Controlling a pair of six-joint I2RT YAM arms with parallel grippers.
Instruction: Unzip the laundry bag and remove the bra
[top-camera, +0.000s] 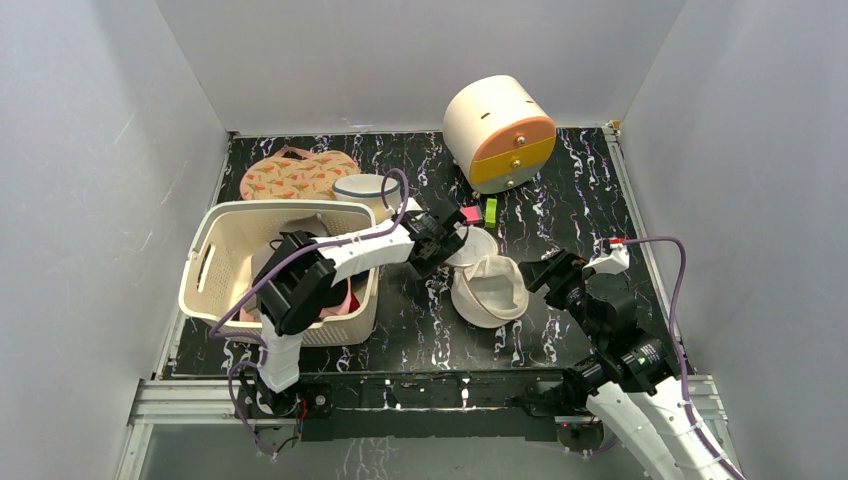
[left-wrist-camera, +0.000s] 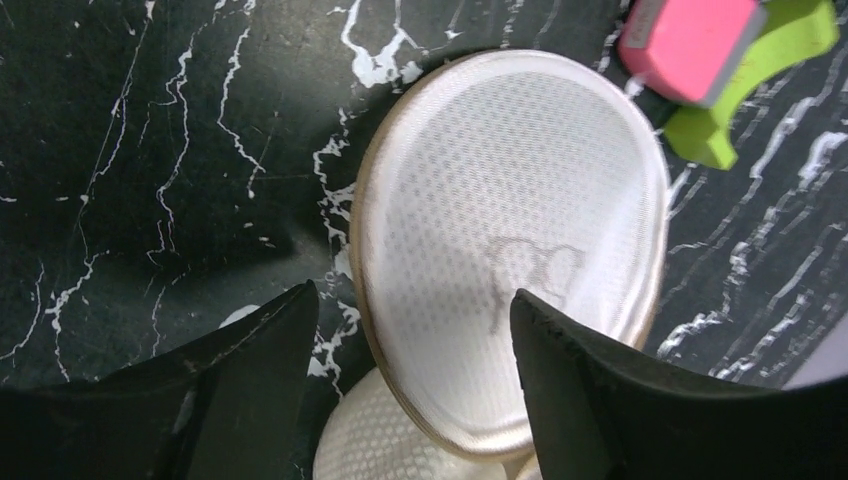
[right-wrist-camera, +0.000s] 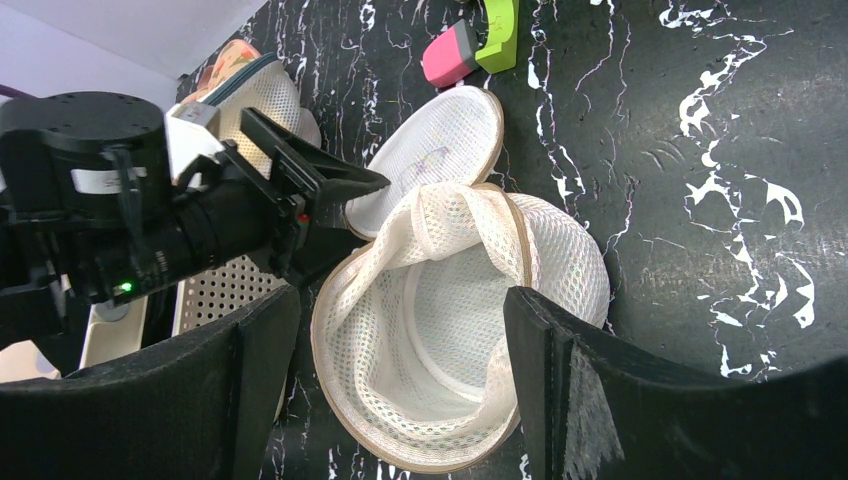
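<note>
My white-and-black left arm (top-camera: 345, 255) rises from its base, folds sharply at the elbow and stretches forward and to the right, held low. At its end the black two-finger left gripper (top-camera: 452, 243) points mostly down at the table. On the left wrist view I see both dark fingers (left-wrist-camera: 250, 370) standing well apart.

My white-and-black right arm (top-camera: 625, 350) leans in from its base toward the middle, wrist turned leftward. The black right gripper (top-camera: 530, 272) is spread too, with its fingers (right-wrist-camera: 590, 390) wide apart on its own wrist view.
</note>
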